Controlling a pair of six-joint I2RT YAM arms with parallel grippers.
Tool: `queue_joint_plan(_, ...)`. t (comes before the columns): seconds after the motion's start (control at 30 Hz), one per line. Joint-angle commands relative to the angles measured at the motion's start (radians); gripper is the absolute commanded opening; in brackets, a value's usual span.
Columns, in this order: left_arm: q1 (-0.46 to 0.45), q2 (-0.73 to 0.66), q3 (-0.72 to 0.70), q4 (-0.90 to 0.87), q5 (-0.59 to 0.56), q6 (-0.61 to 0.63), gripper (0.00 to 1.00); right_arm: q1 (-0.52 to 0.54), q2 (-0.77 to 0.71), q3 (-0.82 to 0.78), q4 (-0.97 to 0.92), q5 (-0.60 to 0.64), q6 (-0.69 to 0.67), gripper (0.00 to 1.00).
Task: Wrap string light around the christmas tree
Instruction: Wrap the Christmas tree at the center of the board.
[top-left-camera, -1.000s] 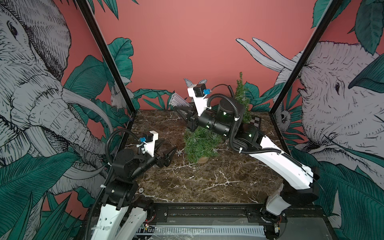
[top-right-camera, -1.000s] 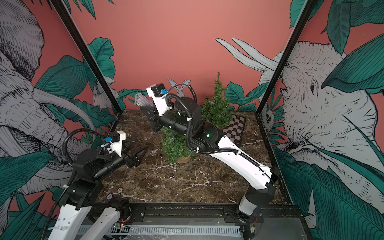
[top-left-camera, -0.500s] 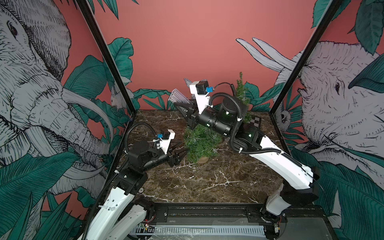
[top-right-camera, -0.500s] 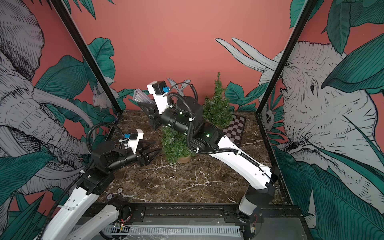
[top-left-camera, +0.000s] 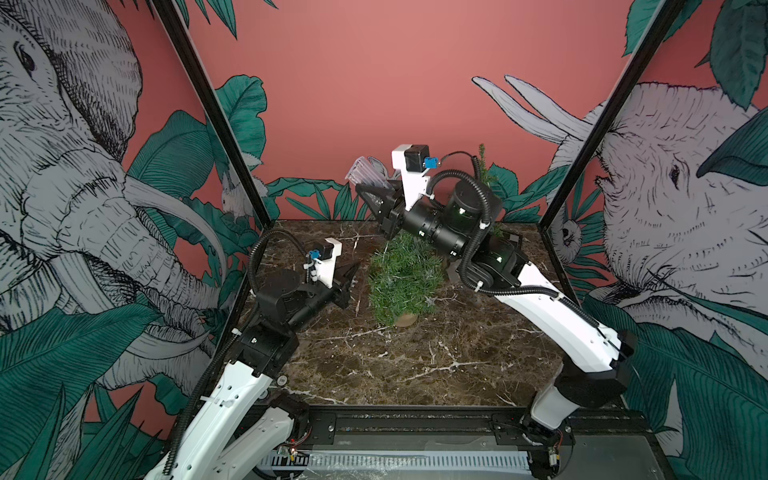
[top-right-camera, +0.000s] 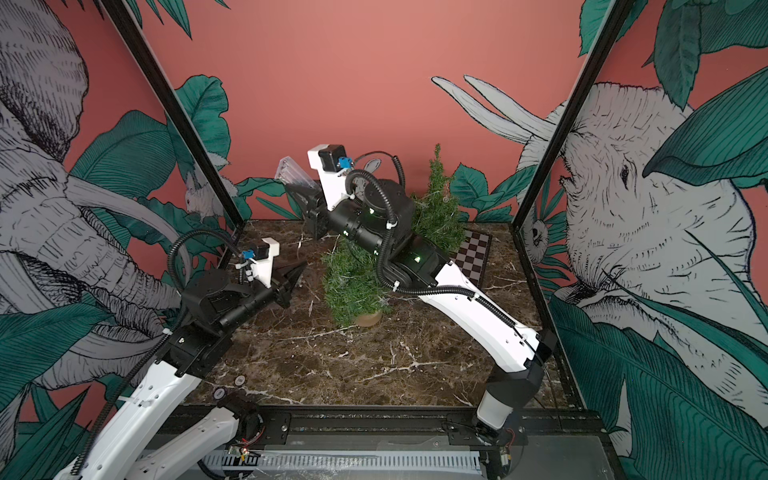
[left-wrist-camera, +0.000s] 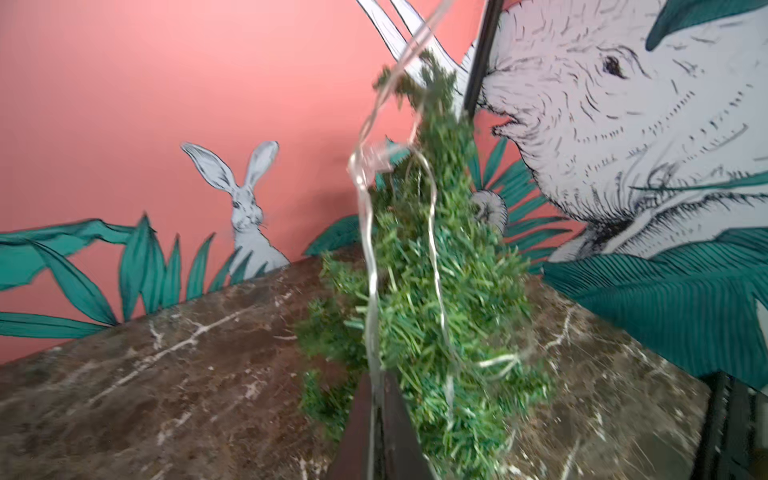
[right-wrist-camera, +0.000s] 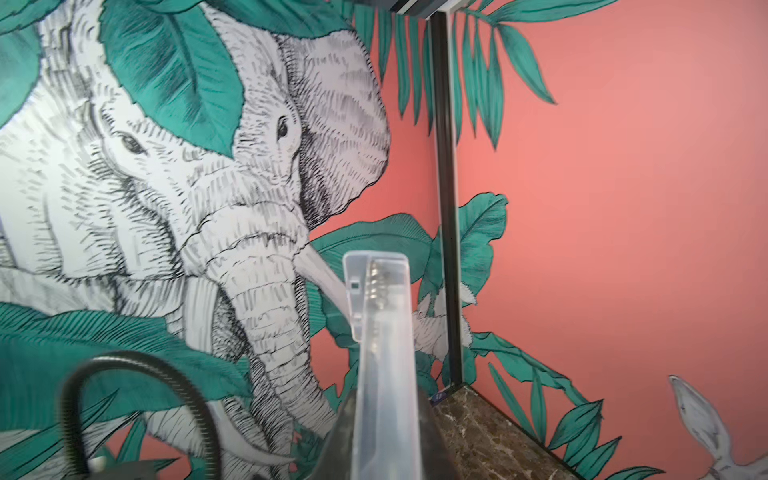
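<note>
Marble table (top-left-camera: 415, 374); pink jungle-mural walls (top-left-camera: 374, 83)

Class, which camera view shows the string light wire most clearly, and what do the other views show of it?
The left wrist view: the string light wire hangs in loops down the christmas tree and runs between the shut left gripper. In both top views it is only a faint thread. The right wrist view shows no wire.

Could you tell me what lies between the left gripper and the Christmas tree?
In both top views, marble tabletop and the faint string light wire lie between the left gripper and the Christmas tree.
</note>
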Motion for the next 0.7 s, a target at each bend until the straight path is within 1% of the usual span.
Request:
queue_joint_plan(0.0,-0.003,0.055,0.107,0.013,-0.129,0.03,0.0,-0.063,0.032,0.046,0.086,0.001,0.029,0.0)
queue_joint_plan(0.2,-0.002,0.268,0.287,-0.07,-0.274,0.001,0.0,-0.202,0.099,0.072,0.075,0.028,0.026,0.0)
queue_joint_plan(0.27,-0.003,0.34,0.346,-0.087,-0.285,-0.021,0.0,-0.252,0.119,0.065,0.074,0.043,0.029,0.0)
queue_joint_plan(0.33,-0.003,0.419,0.417,-0.109,-0.245,-0.024,0.0,-0.312,0.141,0.061,0.082,0.03,0.067,0.0)
queue_joint_plan(0.43,-0.003,0.523,0.524,-0.163,-0.222,-0.029,0.0,-0.401,0.178,0.076,0.073,-0.022,0.149,0.0)
queue_joint_plan(0.53,-0.003,0.585,0.579,-0.165,-0.195,-0.044,0.0,-0.451,0.193,0.066,0.056,-0.037,0.165,0.0)
queue_joint_plan(0.63,-0.003,0.607,0.589,-0.13,-0.08,-0.065,0.0,-0.473,0.164,-0.002,0.056,-0.016,0.148,0.0)
queue_joint_plan(0.67,-0.004,0.61,0.589,-0.127,-0.039,-0.071,0.06,-0.479,0.147,-0.034,0.063,-0.005,0.144,0.0)
